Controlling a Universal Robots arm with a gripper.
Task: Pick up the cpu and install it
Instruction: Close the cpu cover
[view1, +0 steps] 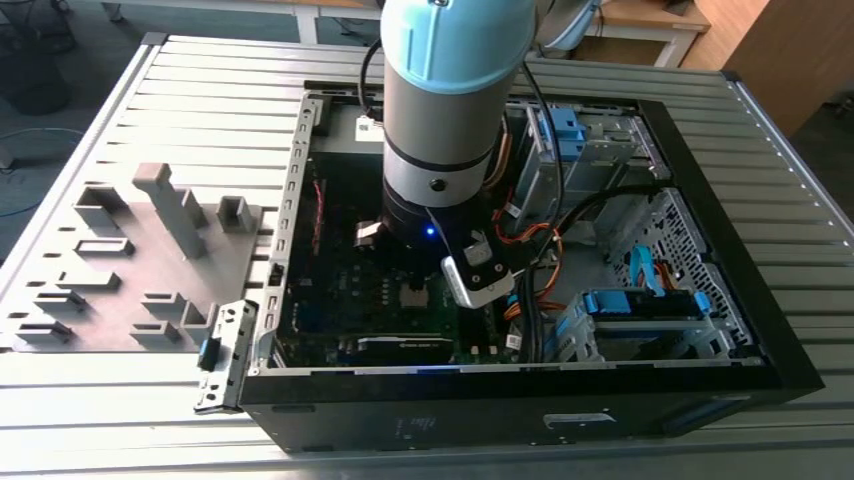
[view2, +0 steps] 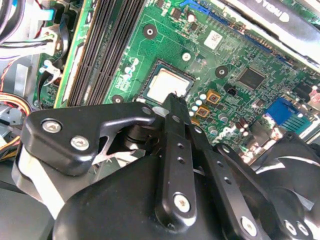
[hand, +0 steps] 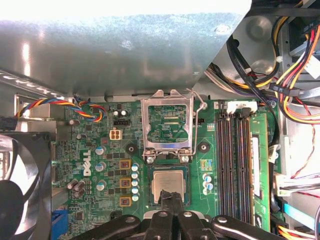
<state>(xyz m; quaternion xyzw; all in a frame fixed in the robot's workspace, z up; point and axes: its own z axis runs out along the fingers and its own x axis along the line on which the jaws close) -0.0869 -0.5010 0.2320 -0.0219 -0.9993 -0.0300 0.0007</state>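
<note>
Gripper (hand: 171, 196), fingers closed together, tips at the cpu (hand: 167, 181) edge; cpu lies flat on the motherboard (hand: 95, 200). Load plate (hand: 167, 125) stands open.

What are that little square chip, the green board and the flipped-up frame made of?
The cpu looks capped in matte silvery metal, given its dull gray sheen. The board seems green-lacquered laminate, probably fibreglass. The frame looks like bare shiny metal, perhaps steel.

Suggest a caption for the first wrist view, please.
Black gripper at the edge of the silvery square cpu lying in its socket.
</note>
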